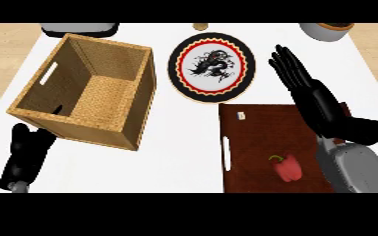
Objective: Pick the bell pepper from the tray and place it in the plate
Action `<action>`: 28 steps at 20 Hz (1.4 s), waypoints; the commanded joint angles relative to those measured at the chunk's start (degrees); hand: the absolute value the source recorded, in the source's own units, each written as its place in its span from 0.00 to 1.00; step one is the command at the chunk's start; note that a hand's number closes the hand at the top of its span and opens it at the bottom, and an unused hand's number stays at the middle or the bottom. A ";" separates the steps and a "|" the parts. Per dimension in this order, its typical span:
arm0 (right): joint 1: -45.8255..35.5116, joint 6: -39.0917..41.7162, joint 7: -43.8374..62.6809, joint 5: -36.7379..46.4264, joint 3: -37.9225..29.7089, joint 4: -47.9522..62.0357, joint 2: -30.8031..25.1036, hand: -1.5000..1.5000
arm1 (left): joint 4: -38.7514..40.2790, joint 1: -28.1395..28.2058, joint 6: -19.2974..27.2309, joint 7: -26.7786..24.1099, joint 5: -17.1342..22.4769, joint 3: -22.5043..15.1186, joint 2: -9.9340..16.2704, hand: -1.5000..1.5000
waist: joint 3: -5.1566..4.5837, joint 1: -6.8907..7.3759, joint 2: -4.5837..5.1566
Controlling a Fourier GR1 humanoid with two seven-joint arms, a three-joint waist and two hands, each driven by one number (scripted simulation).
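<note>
Both my hands hold nothing: right hand (310,87) with fingers straight beside the plate (212,66), left hand (28,147) relaxed by the wicker box (88,90). Red bell pepper (286,167) lies on the brown tray (251,130).

Right hand (299,77) raised at the view's right, fingers straight and held together, pointing up and slightly left, palm turned left; black wrist running down into a grey forearm at the lower right edge. Left hand (26,152) low at the left edge, fingers up, resting open
</note>
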 commanded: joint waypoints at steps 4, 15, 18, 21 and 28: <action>6.15 8.59 3.73 -23.56 -6.64 -3.67 4.87 0.00 | -1.85 -1.15 0.87 -8.97 -4.35 3.64 4.10 0.50 | 0.38 -1.01 0.15; 33.21 3.72 -11.93 -26.17 -19.73 -15.99 8.99 0.00 | -3.23 4.86 3.64 -19.68 -8.89 1.91 -0.24 0.50 | 0.24 -1.53 0.45; 41.45 13.99 -14.31 -27.90 -22.25 -16.89 5.90 0.00 | -5.76 5.74 6.04 -19.26 -11.79 0.55 -2.71 0.50 | 0.27 -0.89 0.58; 43.82 18.74 -13.25 -22.66 -20.29 -18.48 2.71 0.00 | -4.29 3.94 4.21 -18.17 -11.52 1.25 -2.31 0.50 | 0.26 -0.82 0.63; 42.24 21.23 -9.78 -10.02 -26.98 -15.98 -11.90 0.00 | -5.77 3.95 2.68 -16.65 -10.71 1.81 -1.35 0.50 | 0.29 0.05 0.68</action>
